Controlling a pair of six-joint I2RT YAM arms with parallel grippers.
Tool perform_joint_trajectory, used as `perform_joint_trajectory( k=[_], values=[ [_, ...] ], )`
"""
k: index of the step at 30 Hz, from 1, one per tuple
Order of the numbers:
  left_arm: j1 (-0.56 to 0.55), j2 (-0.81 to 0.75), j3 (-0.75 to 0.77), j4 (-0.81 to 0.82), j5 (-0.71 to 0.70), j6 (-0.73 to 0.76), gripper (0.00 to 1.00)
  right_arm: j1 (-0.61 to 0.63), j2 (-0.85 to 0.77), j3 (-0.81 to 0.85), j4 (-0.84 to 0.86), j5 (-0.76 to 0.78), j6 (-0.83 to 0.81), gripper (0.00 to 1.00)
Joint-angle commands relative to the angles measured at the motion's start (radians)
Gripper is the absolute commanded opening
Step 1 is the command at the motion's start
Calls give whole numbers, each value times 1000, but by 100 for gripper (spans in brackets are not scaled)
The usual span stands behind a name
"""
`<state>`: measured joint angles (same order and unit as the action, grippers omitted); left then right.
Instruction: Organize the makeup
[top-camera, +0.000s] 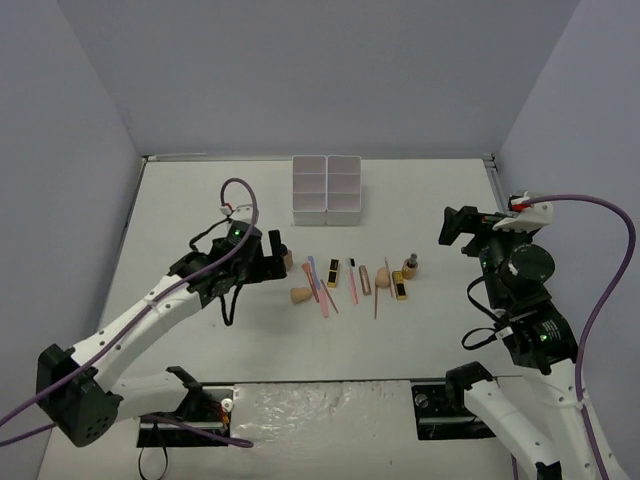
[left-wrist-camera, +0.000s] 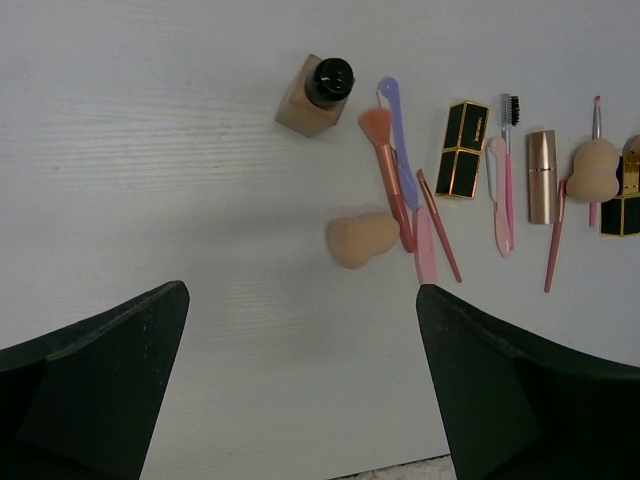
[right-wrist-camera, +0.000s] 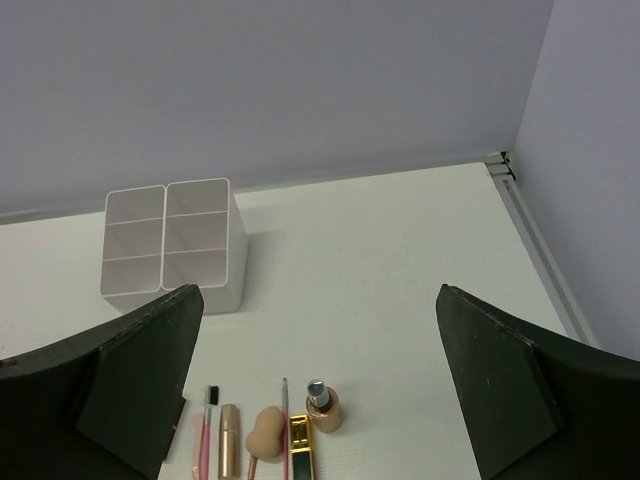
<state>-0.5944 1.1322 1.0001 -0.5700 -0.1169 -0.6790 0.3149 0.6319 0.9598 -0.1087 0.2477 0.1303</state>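
The makeup lies in a row across the table's middle. A tan bottle (top-camera: 284, 258) with a black cap stands at the row's left end, and another bottle (top-camera: 409, 266) stands at its right end. Between them lie a peach sponge (top-camera: 300, 295), thin pink and blue sticks (top-camera: 322, 285), black-and-gold tubes (top-camera: 332, 273) and a second sponge (top-camera: 381, 277). My left gripper (top-camera: 265, 262) hovers open just left of the row. In its wrist view the bottle (left-wrist-camera: 316, 95) and sponge (left-wrist-camera: 361, 239) lie ahead of its fingers. My right gripper (top-camera: 452, 228) is open and raised, right of the row, holding nothing.
A white gridded compartment box (top-camera: 327, 190) stands behind the row, its cells showing nothing inside; the right wrist view shows the box (right-wrist-camera: 172, 245) too. Grey walls enclose the table. A metal rail (top-camera: 493, 165) runs along the right edge.
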Motion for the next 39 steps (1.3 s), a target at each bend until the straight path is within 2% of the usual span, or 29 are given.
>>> perform_joint_trajectory(
  k=[1, 4, 8, 12, 17, 20, 29, 31, 34, 37, 39],
  values=[
    [-133, 118, 42, 111, -150, -195, 97, 5, 6, -15, 70, 25, 8, 100],
    [-210, 237, 80, 94, -203, -238, 97, 9, 3, -23, 72, 25, 5, 100],
    [-235, 352, 133, 50, -248, -273, 97, 17, -15, -29, 69, 35, -3, 100],
    [-235, 400, 120, 88, -245, -267, 86, 28, -29, -39, 69, 51, -12, 100],
    [-232, 432, 108, 130, -238, -260, 65, 35, -35, -50, 69, 41, -20, 100],
    [-232, 473, 115, 128, -214, -263, 58, 35, -34, -53, 69, 43, -23, 100],
    [-223, 505, 71, 152, -182, -310, 46, 35, -37, -57, 69, 59, -27, 100],
    [-219, 507, 65, 157, -180, -311, 40, 35, -37, -61, 70, 58, -25, 100],
    [-219, 509, 60, 156, -176, -315, 17, 36, -37, -61, 70, 59, -26, 100],
    [-219, 498, 53, 152, -168, -317, 2, 36, -38, -62, 70, 60, -28, 100],
    [-219, 487, 48, 150, -163, -317, 0, 36, -39, -64, 70, 62, -28, 100]
  ],
)
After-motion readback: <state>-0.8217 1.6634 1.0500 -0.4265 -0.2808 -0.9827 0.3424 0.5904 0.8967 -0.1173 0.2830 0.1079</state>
